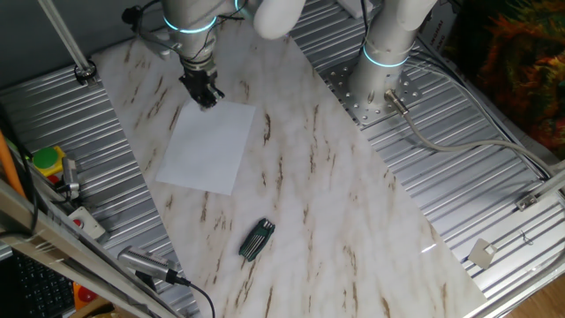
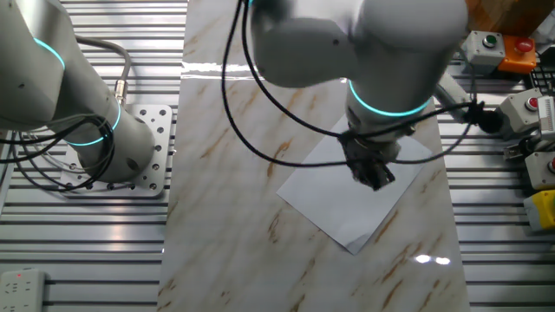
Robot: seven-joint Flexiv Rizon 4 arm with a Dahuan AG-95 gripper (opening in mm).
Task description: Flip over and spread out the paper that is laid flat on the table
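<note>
So the thin plain white rectangular sheet of paper [image 1: 210, 146] is lying flat on the long white marble-patterned table with brown streaks [image 1: 335, 212], toward the end nearest the arm's base. The robot's black two-finger gripper [image 1: 205, 95] is sitting right over one edge of it, near a corner. In the other fixed view the fingers look close together with maybe a narrow gap, but honestly it's too dark and blurry there to call whether it's pinching the sheet or not.

Handling-wise, this thing looks super light and floppy, so it'll probably bend and sag instead of flipping as a rigid plate, and it could slide on that smooth board if pushed. Since it lies flush, there's nothing to get under in the middle; an edge or corner seems like the only sane place to take hold. Pinch too hard and it'll likely crease.

A small black ribbed object [image 1: 256, 239] lies well apart from the sheet.
</note>
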